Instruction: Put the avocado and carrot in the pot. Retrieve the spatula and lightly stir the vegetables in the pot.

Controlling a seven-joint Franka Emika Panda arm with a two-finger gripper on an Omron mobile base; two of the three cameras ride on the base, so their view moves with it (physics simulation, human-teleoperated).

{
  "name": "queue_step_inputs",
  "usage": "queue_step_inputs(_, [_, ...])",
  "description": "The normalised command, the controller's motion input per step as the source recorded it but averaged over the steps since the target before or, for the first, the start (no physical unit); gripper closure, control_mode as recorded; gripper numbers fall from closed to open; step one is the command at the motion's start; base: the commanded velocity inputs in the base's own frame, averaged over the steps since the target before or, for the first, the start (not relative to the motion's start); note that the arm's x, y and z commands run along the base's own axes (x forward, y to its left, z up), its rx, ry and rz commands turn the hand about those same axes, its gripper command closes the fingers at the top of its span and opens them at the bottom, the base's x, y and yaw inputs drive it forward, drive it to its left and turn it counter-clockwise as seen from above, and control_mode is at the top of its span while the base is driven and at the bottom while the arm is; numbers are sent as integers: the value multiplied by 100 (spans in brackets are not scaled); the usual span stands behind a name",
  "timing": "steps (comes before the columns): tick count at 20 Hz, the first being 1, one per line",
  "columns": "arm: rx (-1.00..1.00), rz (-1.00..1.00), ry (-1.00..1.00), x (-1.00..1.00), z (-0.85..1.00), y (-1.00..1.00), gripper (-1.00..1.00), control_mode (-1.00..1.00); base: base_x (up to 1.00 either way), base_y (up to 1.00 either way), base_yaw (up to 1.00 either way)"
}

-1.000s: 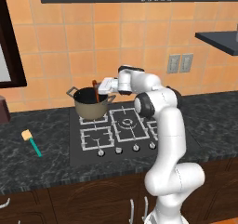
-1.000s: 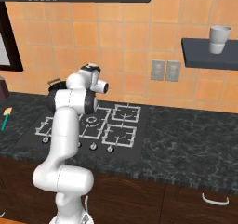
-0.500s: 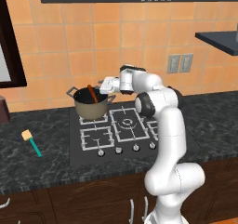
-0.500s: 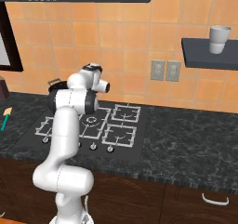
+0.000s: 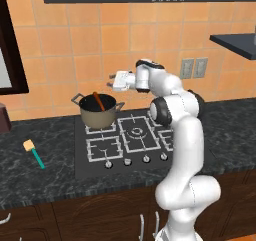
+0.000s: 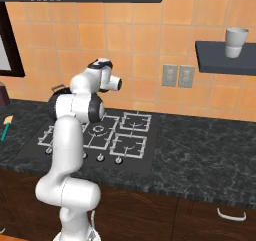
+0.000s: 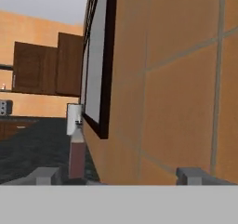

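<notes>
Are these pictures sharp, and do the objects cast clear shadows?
Left base view: soft, low-resolution render; the round olive-bronze pot casts only a faint shadow on the black stove top. Right base view: flat, even light, no glare. Hand view: blurry, the orange wall tiles smeared.

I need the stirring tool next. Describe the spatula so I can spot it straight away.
Start at the black hob with the olive pot on its back-left burner, then look left along the dark speckled counter. The spatula lies flat there alone, apart from the hob: thin teal handle, squarish tan-yellow head.
</notes>
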Motion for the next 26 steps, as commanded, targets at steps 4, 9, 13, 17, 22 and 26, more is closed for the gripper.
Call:
queue_step_inputs(4, [-49,9,8,-80,35,91,-100,-100,0,0,0])
queue_step_inputs(9, [-72,9,22,-92,9,100,-100,-100,0,0,0])
queue_step_inputs(13, [-79,0,33,-87,1,100,-100,-100,0,0,0])
queue_step_inputs(17, [-50,-5,35,-100,-41,93,-100,-100,0,0,0])
queue_step_inputs(22, [-22,-18,32,-89,-74,77,-100,-100,0,0,0])
queue_step_inputs(26, [-14,-32,11,-48,-98,63,-100,-100,0,0,0])
